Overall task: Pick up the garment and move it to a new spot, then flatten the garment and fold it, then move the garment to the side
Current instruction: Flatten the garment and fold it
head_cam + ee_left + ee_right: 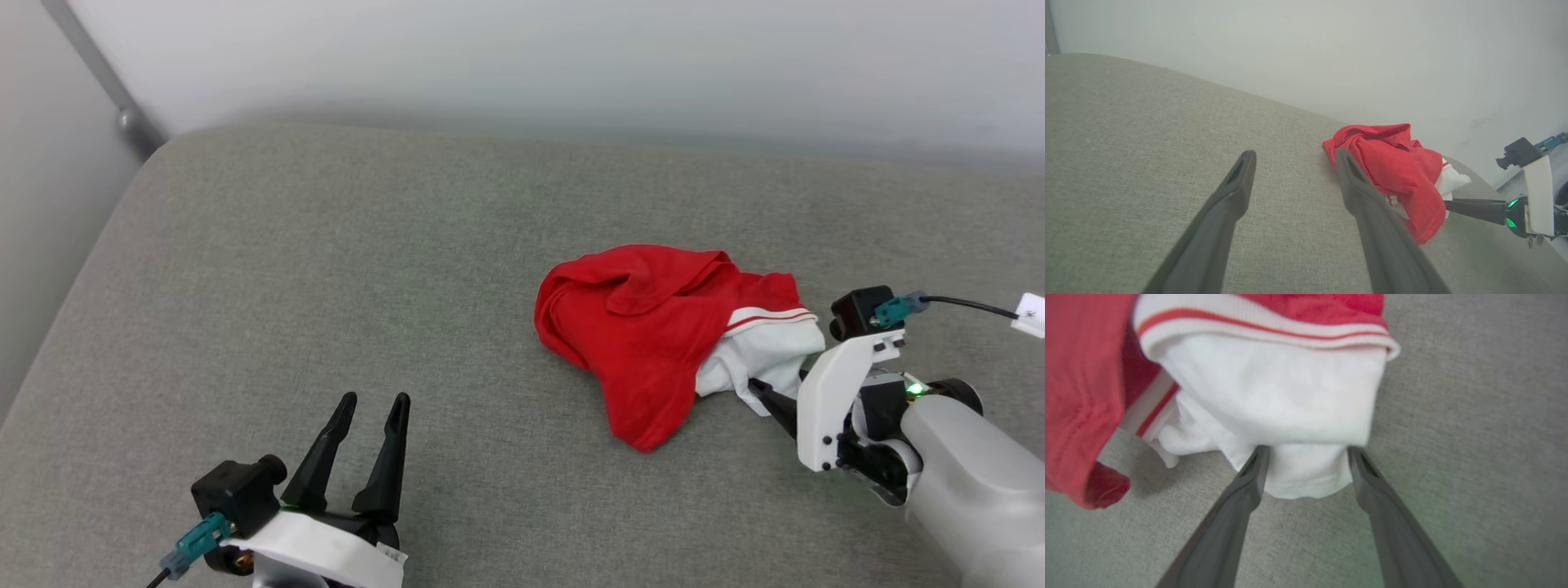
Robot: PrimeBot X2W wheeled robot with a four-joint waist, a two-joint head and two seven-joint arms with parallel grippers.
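On the right half of the grey padded surface (326, 269), about midway between near and far edge, lies the one garment (645, 327), a soft red shirt crumpled into a loose heap with deep folds. At the heap's right side a white sleeve (1274, 392) spills out, edged by a white band carrying thin red stripes. A second strip of the same trim shows just left of the sleeve.

Two grippers are in view, each with two long dark fingers. The right gripper (1308, 451) stands with its fingers apart, tips at the sleeve's near edge and white cloth between them. The left gripper (375, 400), fingers likewise spread and holding nothing, sits at the near left, well apart from the shirt.
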